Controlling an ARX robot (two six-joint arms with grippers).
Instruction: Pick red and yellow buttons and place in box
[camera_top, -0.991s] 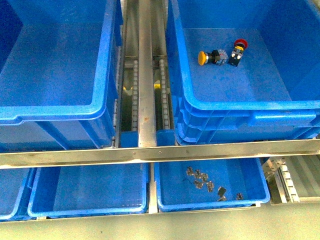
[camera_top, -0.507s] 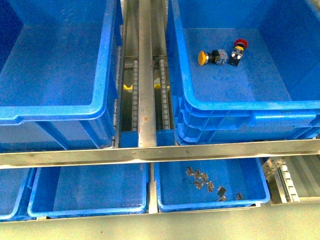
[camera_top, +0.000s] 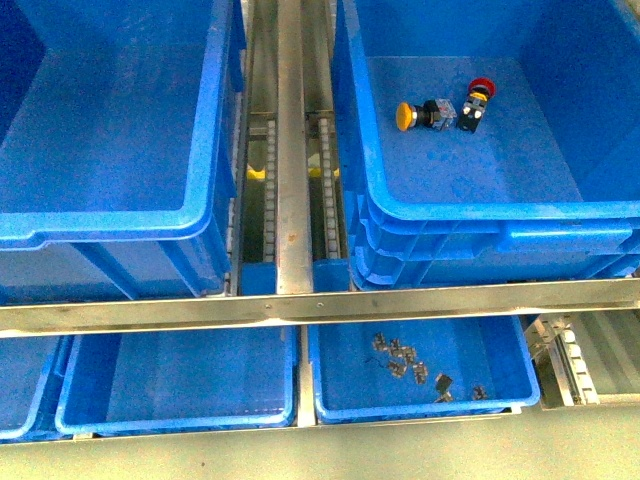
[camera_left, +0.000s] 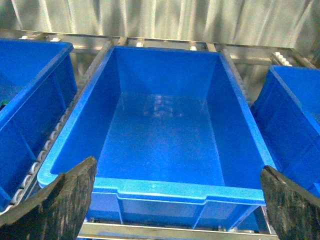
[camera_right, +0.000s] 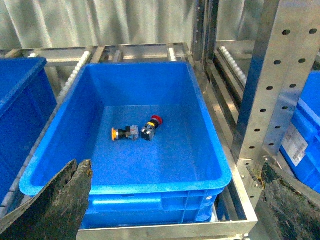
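Observation:
The yellow button (camera_top: 405, 116) and the red button (camera_top: 478, 100) lie side by side on the floor of the large blue crate (camera_top: 500, 212) on the right. The right wrist view shows them too, yellow button (camera_right: 125, 133) and red button (camera_right: 151, 126), well beyond my open right gripper (camera_right: 175, 170), which hangs in front of that crate's near rim (camera_right: 125, 190). The box (camera_top: 100, 225), a large deep blue crate on the left, is empty. My open left gripper (camera_left: 177, 170) hangs before the box's near rim (camera_left: 165, 190). Neither gripper shows in the front view.
A steel rail with roller tracks (camera_top: 290, 150) runs between the two crates. A metal crossbar (camera_top: 320, 305) spans the front. Below it sit shallow blue trays (camera_top: 180, 375), one holding small metal parts (camera_top: 410, 365). A perforated steel post (camera_right: 280, 75) stands right of the button crate.
The buttons and crates have not moved. A small yellow piece now shows among the rollers left of the rail.

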